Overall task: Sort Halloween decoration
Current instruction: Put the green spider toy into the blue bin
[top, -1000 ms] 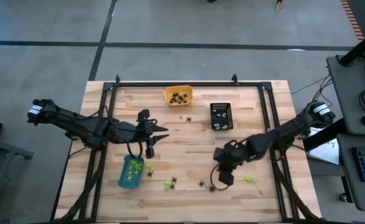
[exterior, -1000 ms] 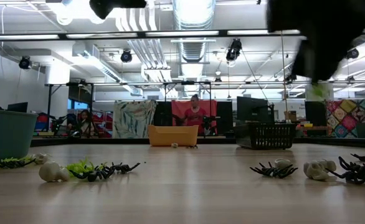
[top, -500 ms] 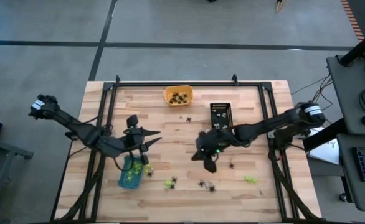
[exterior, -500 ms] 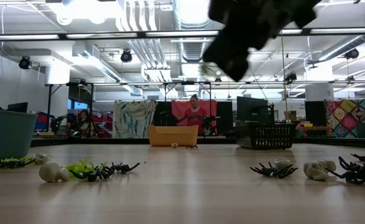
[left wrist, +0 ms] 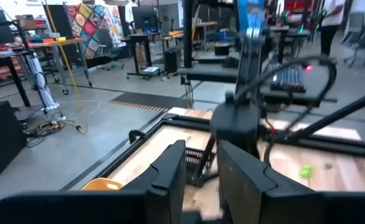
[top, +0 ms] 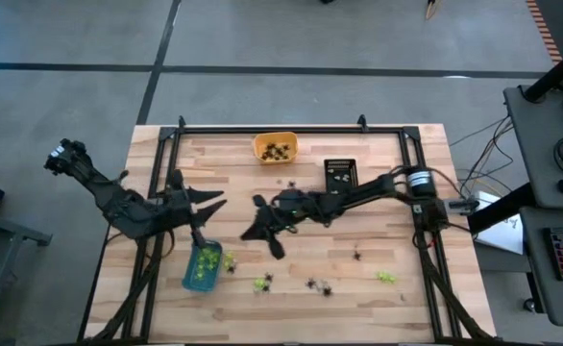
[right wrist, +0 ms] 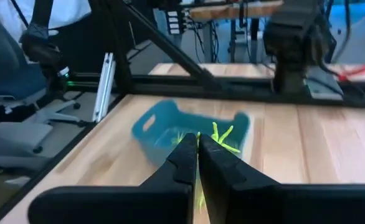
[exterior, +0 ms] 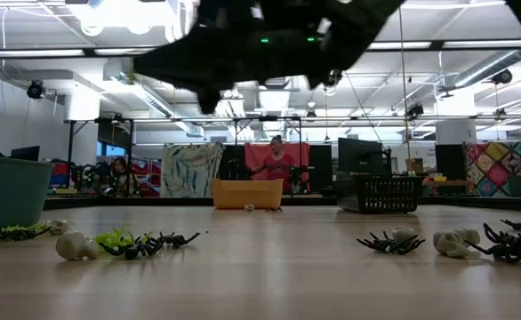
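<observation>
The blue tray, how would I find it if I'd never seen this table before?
Look down on the wooden table and go to its near left part, just below the left gripper. The blue tray sits there with lime-green trinkets inside. The orange tray and the black tray are both at the far edge, so it is the only tray on the near side.

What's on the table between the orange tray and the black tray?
In the high view, one small black spider trinket lies on the wood between the orange tray and the black tray, touching neither; a small pale skull trinket lies beside it.
</observation>
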Available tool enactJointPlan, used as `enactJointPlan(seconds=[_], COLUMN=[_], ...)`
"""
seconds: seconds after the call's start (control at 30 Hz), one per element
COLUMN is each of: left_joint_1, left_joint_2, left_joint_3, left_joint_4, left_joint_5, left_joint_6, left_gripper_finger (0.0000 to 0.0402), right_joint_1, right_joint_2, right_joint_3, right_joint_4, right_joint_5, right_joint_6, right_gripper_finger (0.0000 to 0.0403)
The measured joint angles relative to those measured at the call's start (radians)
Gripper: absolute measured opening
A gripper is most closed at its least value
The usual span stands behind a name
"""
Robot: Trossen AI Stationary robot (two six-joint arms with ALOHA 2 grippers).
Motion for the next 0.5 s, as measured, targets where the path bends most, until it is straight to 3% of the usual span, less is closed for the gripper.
enactJointPlan(seconds=[0.27, 0.5], left_joint_1=[-0.006, -0.006], left_joint_2=[-0.025, -0.002], left_joint_3=[0.000, 0.000], left_joint_4=[-0.030, -0.032], left_joint_5=[0.002, 0.003], left_joint_6=[-0.006, -0.014], left_gripper_finger=[0.0080, 0.0080], right_joint_1=[0.000, 0.000], right_joint_2=[0.249, 0.368], right_joint_3=[0.304, 0.453], right_joint_4=[-0.017, -0.118], right_joint_5=[-0.053, -0.053], right_joint_6=[0.000, -0.012], right_gripper_finger=[0.0008, 0.0009])
